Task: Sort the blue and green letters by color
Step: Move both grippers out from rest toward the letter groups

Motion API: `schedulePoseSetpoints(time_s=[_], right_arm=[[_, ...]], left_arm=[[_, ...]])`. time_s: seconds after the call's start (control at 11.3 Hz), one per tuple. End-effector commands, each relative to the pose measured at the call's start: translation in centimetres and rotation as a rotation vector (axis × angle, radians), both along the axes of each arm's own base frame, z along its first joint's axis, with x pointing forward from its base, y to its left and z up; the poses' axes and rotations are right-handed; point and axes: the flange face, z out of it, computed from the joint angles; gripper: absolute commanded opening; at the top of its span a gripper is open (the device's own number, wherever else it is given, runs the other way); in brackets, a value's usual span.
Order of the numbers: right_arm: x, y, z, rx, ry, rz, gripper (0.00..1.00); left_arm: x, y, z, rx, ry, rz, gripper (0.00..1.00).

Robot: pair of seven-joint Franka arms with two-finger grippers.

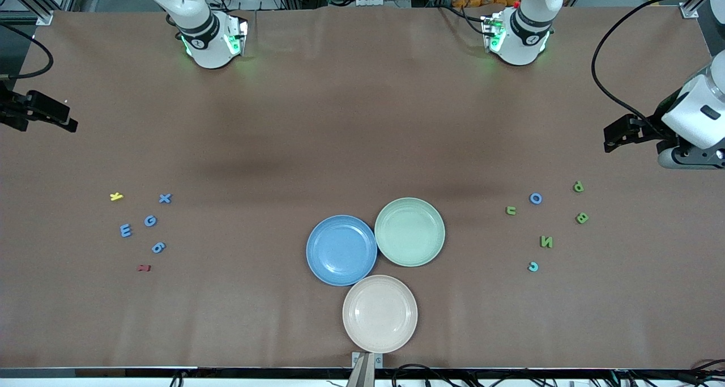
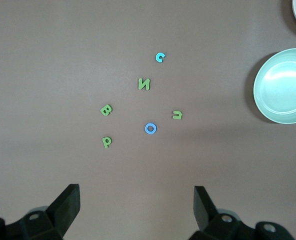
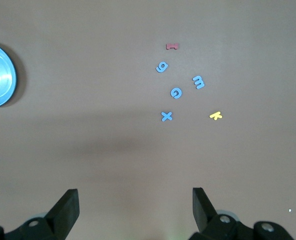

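Observation:
Blue letters X (image 1: 165, 198), G (image 1: 150, 221), E (image 1: 126, 230) and a 6-like piece (image 1: 158, 247) lie toward the right arm's end; the X (image 3: 167, 116) and G (image 3: 176, 92) show in the right wrist view too. Green letters P (image 1: 578, 187), B (image 1: 582, 218), N (image 1: 546, 242) and U (image 1: 511, 210) lie toward the left arm's end with a blue O (image 1: 536, 198). My right gripper (image 1: 68, 122) is open and empty at its table end. My left gripper (image 1: 610, 140) is open and empty above the table near the P (image 2: 106, 142).
A blue plate (image 1: 341, 250), a green plate (image 1: 409, 232) and a cream plate (image 1: 380, 313) sit together mid-table, nearest the front camera. A yellow K (image 1: 116, 196) and a dark red letter (image 1: 144, 268) lie by the blue letters. A teal C (image 1: 533, 267) lies near the N.

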Motion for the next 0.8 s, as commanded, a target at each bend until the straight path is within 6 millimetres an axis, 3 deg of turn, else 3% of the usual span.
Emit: schedulePoseSetpoints(time_s=[0.0, 0.18, 0.35, 0.44, 0.53, 0.71], right_arm=[[0.9, -0.8, -5.1, -0.022, 0.027, -0.027, 1.0], [1.5, -1.4, -9.9, -0.023, 0.026, -0.036, 1.0], [2.0, -1.5, -16.8, -0.021, 0.05, -0.039, 1.0], [2.0, -1.1, -20.5, -0.023, 0.034, -0.035, 1.0], [1.7, -1.1, -23.2, -0.025, 0.006, -0.037, 1.0], [1.6, -1.1, -28.1, -0.029, -0.008, -0.038, 1.0]], left_arm=[[1.1, 0.9, -1.3, -0.017, -0.001, -0.007, 1.0], [2.4, 2.7, -3.3, -0.022, 0.005, 0.005, 1.0], [3.8, 4.2, -5.9, -0.028, 0.017, 0.007, 1.0], [4.1, 5.5, -7.6, -0.028, 0.014, 0.021, 1.0], [4.2, 6.4, -9.6, -0.031, 0.003, -0.006, 1.0], [3.8, 9.9, -14.3, -0.031, -0.02, -0.037, 1.0]])
